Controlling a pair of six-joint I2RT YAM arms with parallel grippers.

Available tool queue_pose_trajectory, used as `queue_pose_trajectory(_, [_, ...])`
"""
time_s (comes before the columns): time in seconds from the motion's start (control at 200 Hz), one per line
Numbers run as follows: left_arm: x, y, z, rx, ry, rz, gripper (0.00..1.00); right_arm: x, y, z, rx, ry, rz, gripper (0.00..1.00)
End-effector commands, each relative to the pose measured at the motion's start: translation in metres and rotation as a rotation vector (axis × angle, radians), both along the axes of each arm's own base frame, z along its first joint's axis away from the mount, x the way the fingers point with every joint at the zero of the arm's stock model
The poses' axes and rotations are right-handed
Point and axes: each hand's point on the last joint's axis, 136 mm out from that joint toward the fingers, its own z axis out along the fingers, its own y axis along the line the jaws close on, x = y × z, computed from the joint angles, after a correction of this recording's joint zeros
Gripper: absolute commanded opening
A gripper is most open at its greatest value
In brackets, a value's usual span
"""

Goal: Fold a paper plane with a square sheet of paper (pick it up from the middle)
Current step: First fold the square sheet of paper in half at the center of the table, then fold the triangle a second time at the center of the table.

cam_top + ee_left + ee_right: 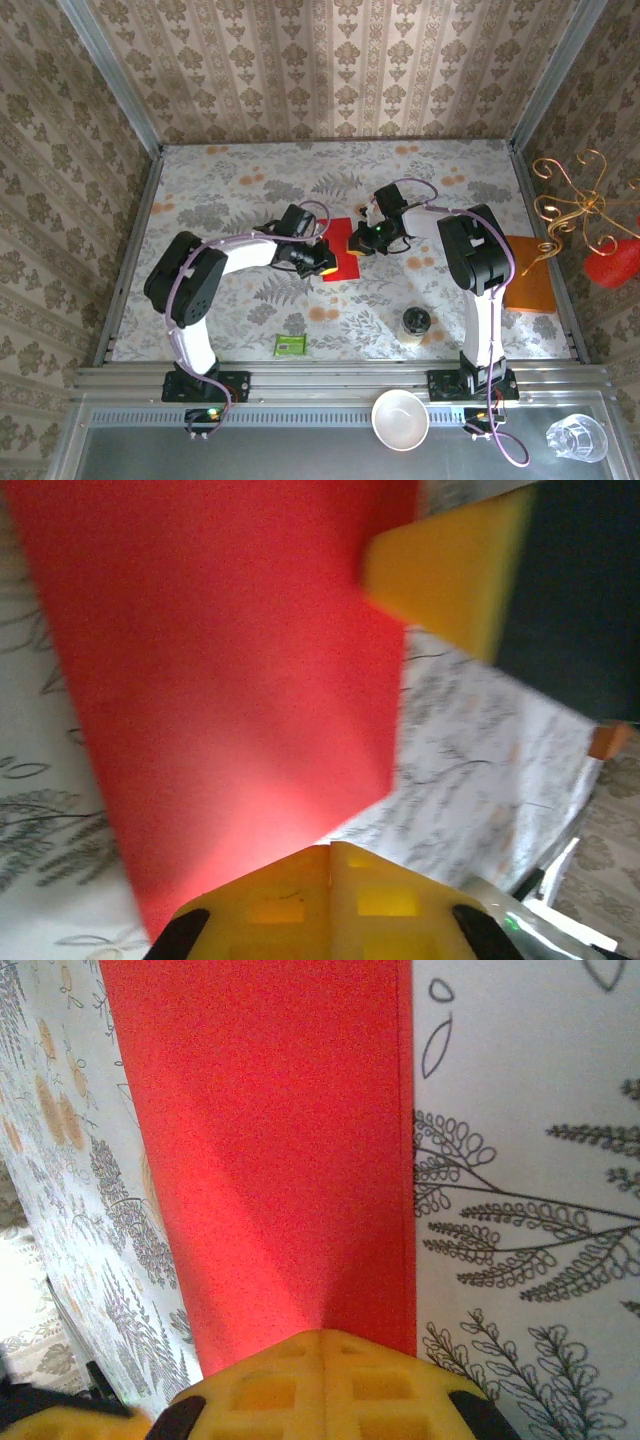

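- The paper is red and lies flat at the middle of the table. From above it looks longer from near to far than from side to side.
- From above, my left gripper is at the near left corner of the paper and my right gripper is at its right edge. The two are close to each other.
- From above my fingertips are too small to judge; the wrist views bring them close.
- In the left wrist view my two yellow fingers are pressed together, and their tips meet over the near part of the paper. I cannot tell if paper is nipped between them.
- The same view has one yellow finger of the right gripper at the upper right, blurred, over an edge of the paper.
- In the right wrist view my fingers are also pressed together, tips on the paper. Again I cannot tell if they pinch it.
- This view gives what the left one does not: the straight right edge of the paper, running away from my tips, with bare flowered cloth just beside it.
- The top view adds the rest of the table: an orange pad at the right edge, a green packet near the near edge, and a jar near the right arm's base.
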Motion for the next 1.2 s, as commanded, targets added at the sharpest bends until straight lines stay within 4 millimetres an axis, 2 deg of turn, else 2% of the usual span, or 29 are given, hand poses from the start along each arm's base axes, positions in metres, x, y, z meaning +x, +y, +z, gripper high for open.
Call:
queue_pose_trajectory(0.0, [-0.014,0.018,-0.026,0.076,0.063,0.001,0.04,-0.089,-0.081,-0.107,-0.462,0.340,-0.040,0.05])
queue_pose_trajectory(0.125, [-0.033,0.039,-0.040,0.134,0.102,0.009,0.04,-0.088,-0.080,-0.107,-0.460,0.340,-0.039,0.05])
queue_pose_trajectory(0.235, [-0.049,0.056,-0.044,0.151,0.131,0.027,0.04,-0.086,-0.078,-0.106,-0.452,0.340,-0.041,0.05])
queue_pose_trajectory(0.31, [-0.047,0.060,-0.032,0.124,0.109,0.043,0.04,-0.081,-0.072,-0.101,-0.427,0.331,-0.043,0.05])
queue_pose_trajectory(0.4, [-0.028,0.056,-0.001,0.062,0.027,0.059,0.05,-0.070,-0.057,-0.088,-0.374,0.309,-0.046,0.06])
queue_pose_trajectory(0.47, [-0.010,0.050,0.022,0.016,-0.046,0.069,0.06,-0.054,-0.037,-0.067,-0.291,0.273,-0.053,0.09])
queue_pose_trajectory(0.535, [0.005,0.046,0.037,-0.011,-0.095,0.076,0.08,-0.036,-0.015,-0.037,-0.189,0.228,-0.064,0.12])
queue_pose_trajectory(0.625, [0.020,0.039,0.042,-0.032,-0.119,0.082,0.12,-0.013,0.007,0.010,-0.096,0.139,-0.068,0.18])
queue_pose_trajectory(0.69, [0.029,0.030,0.042,-0.061,-0.117,0.080,0.15,-0.004,0.015,0.038,-0.048,0.087,-0.076,0.23])
queue_pose_trajectory(0.75, [0.037,0.024,0.040,-0.075,-0.115,0.081,0.18,-0.001,0.013,0.053,-0.036,0.054,-0.091,0.28])
queue_pose_trajectory(0.82, [0.046,0.020,0.034,-0.072,-0.115,0.086,0.20,-0.005,0.002,0.058,-0.065,0.037,-0.115,0.32])
queue_pose_trajectory(1.015, [0.074,0.022,0.017,-0.053,-0.098,0.123,0.21,-0.029,-0.040,0.048,-0.116,0.053,-0.218,0.38])
queue_pose_trajectory(1.195, [0.083,0.019,0.010,-0.065,-0.056,0.127,0.21,-0.050,-0.045,0.043,-0.107,0.083,-0.223,0.41])
